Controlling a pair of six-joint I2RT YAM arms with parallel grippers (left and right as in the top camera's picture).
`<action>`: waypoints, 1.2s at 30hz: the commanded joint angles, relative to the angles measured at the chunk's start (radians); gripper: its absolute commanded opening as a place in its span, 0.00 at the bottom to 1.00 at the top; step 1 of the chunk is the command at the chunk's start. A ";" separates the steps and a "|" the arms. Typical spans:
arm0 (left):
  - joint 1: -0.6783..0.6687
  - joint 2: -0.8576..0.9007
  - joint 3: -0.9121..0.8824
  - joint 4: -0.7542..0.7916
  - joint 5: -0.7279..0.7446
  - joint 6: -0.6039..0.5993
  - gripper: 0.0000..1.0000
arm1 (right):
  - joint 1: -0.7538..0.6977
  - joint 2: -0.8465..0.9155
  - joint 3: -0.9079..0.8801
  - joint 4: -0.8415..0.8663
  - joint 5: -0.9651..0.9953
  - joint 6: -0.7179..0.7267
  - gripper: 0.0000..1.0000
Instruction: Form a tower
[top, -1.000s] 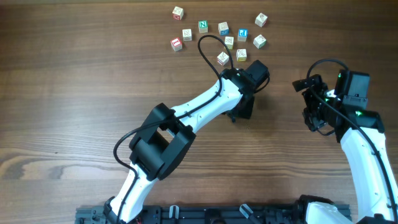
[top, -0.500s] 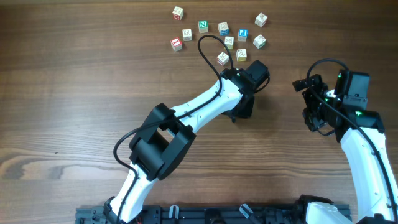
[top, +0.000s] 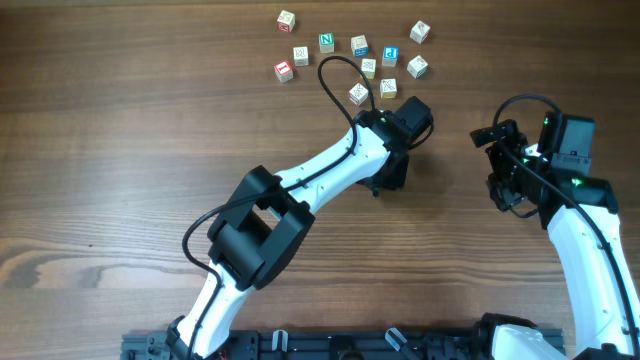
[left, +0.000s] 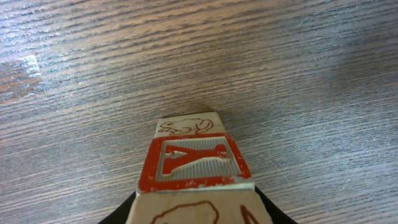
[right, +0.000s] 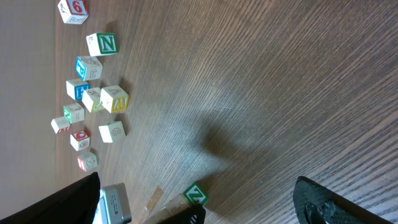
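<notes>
The tower (left: 193, 163) stands on the wooden table as a narrow stack of pale cubes. A red Y face sits between two faces with brown drawings. My left gripper (left: 196, 211) is closing on its nearest, uppermost cube, with black fingers on both sides. In the right wrist view the tower (right: 194, 194) shows a green Z face beside the left gripper's black finger (right: 186, 214). From overhead the tower is hidden under the left gripper (top: 388, 172). My right gripper (top: 493, 165) hangs to the right of it, open and holding nothing, apart from the tower.
Several loose letter cubes (top: 360, 55) lie scattered at the far edge of the table, also seen as loose cubes (right: 93, 93) in the right wrist view. The left arm (top: 300, 185) stretches diagonally across the middle. Bare wood lies left of it.
</notes>
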 joint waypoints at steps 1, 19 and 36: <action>-0.002 0.014 0.015 0.003 -0.017 -0.003 0.32 | 0.002 0.009 0.012 0.002 0.006 0.008 1.00; 0.005 0.010 0.019 -0.003 -0.025 0.002 0.30 | 0.002 0.009 0.012 0.002 0.006 0.008 1.00; 0.030 0.010 0.019 -0.024 -0.069 -0.118 0.27 | 0.002 0.009 0.012 0.002 0.006 0.008 1.00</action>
